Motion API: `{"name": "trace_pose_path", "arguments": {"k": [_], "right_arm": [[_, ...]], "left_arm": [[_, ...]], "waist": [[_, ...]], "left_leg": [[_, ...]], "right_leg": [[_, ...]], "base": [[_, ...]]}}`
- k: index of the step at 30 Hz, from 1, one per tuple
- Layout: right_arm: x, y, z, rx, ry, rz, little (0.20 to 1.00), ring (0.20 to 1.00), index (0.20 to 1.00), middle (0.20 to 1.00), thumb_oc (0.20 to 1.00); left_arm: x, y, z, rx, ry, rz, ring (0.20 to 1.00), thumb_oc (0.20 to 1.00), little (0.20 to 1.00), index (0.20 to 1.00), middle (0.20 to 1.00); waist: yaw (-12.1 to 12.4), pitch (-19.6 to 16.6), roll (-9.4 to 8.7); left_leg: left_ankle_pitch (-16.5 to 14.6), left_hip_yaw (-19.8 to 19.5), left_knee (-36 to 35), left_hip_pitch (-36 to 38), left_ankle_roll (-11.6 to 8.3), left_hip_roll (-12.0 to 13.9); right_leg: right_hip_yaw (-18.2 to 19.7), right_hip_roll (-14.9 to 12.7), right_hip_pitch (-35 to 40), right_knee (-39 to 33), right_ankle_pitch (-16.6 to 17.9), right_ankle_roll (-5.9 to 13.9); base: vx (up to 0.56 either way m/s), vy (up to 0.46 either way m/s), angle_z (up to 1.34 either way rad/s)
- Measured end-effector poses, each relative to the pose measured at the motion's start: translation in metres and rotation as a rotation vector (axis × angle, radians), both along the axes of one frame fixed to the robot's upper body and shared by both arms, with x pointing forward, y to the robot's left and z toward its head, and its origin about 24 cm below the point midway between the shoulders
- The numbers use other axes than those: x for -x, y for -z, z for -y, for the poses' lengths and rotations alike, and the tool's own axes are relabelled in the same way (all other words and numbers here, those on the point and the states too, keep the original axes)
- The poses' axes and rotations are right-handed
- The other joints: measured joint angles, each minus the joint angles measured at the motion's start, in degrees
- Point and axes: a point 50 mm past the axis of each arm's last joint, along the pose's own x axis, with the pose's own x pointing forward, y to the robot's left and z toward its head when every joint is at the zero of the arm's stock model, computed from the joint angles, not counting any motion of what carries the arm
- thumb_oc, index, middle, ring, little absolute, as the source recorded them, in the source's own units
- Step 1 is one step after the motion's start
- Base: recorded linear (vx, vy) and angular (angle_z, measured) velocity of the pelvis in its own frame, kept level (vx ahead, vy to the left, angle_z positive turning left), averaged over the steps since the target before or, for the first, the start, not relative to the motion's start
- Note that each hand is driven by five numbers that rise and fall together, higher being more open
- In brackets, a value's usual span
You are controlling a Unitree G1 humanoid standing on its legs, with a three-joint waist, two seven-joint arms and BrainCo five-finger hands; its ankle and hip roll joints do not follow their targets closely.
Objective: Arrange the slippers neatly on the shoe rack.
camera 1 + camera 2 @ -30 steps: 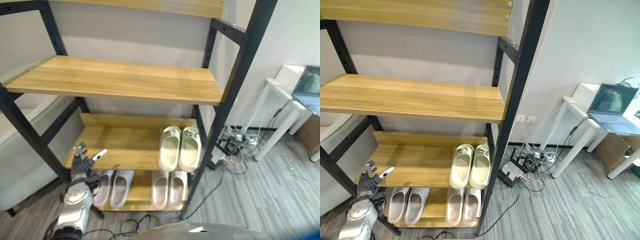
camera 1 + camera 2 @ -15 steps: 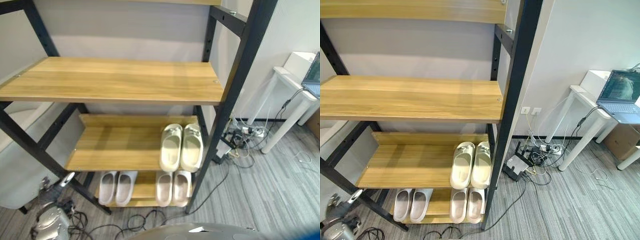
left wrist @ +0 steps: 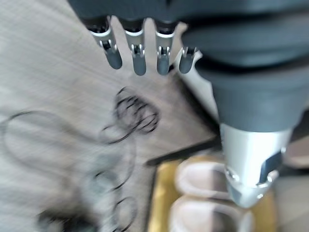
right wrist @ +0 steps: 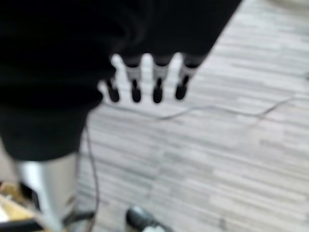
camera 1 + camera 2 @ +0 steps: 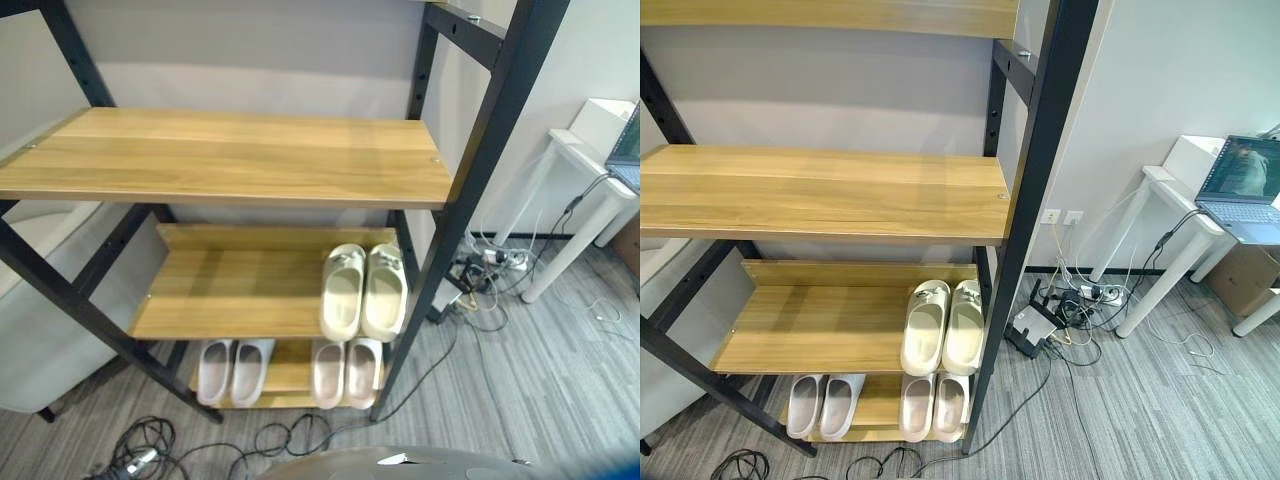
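Slippers sat in three neat pairs on the shoe rack: a cream pair at the 3 o'clock end of the middle shelf, a pale grey pair and another cream pair below at 6 o'clock, toes inward, apparently to look tidy. The left hand and right hand hung empty with relaxed fingers, suggesting the job was about finished.

Slippers paired — on shoe rack
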Motion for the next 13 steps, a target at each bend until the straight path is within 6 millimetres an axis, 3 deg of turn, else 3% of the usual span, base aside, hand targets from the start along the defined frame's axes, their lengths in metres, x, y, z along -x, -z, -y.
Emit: {"name": "trace_pose_path", "arguments": {"k": [6, 10, 13], "right_arm": [[0.001, -0.003, 0.008, 0.011, 0.017, 0.000, 1.000, 1.000, 1.000, 1.000, 1.000], [0.009, 0.000, 0.004, -0.019, 0.051, -0.020, 1.000, 1.000, 1.000, 1.000, 1.000], [0.013, 0.001, 0.002, -0.042, 0.131, -0.010, 1.000, 1.000, 1.000, 1.000, 1.000]], "left_arm": [[-0.008, 0.004, 0.007, 0.027, 0.029, 0.004, 1.000, 1.000, 1.000, 1.000, 1.000], [-0.013, 0.019, 0.035, 0.103, 0.180, -0.067, 1.000, 1.000, 1.000, 1.000, 1.000], [-0.013, 0.026, 0.049, 0.136, 0.260, -0.108, 1.000, 1.000, 1.000, 1.000, 1.000]], "waist": [[-0.14, -0.07, -0.11], [-0.35, -0.28, 0.44], [-1.83, -0.39, 0.48]], "left_leg": [[-0.15, 0.93, 0.06, 0.14, 0.27, -0.13], [-0.13, 2.31, -0.14, 0.03, 0.29, -0.36], [-0.10, 2.58, -0.24, 0.14, 0.45, -0.46]], "right_leg": [[1.13, -0.08, -0.54, 0.10, 0.09, 0.10], [2.47, -0.19, -1.39, -0.05, 0.57, 0.28], [2.55, -0.25, -1.30, -0.25, 0.94, 0.51]], "base": [[-0.03, 0.040, -0.08], [-0.04, 0.068, -0.19], [-0.03, 0.061, -0.04]]}}
